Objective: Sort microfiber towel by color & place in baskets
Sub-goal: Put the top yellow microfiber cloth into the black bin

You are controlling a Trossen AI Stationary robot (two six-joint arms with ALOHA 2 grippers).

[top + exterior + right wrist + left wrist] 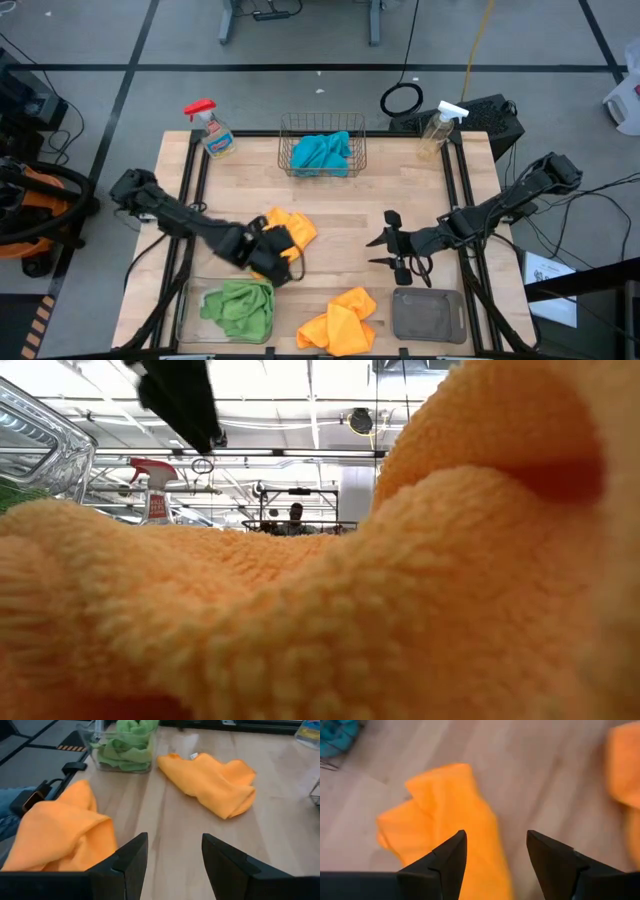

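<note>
Teal towels (pixel 322 152) lie in the copper wire basket (pixel 290 128) at the far middle. The clear bin (pixel 190 300) at the near left holds green towels (pixel 240 308). At the near right stands the dark grey bin (pixel 428 315). One orange towel (pixel 295 225) lies flat mid-table, and my left gripper (pixel 496 840) moves part open well above it. A second orange towel (pixel 340 320) lies at the near edge and fills the low view (pixel 320 600). My right gripper (pixel 175 842) is open above the table right of centre, pointing toward the left side, with nothing between its fingers.
A spray bottle with a red top (pixel 210 128) stands at the far left corner, and one with a white top (pixel 440 130) at the far right. Bare wood lies between the two grippers. A person shows far off in the room (pixel 296 515).
</note>
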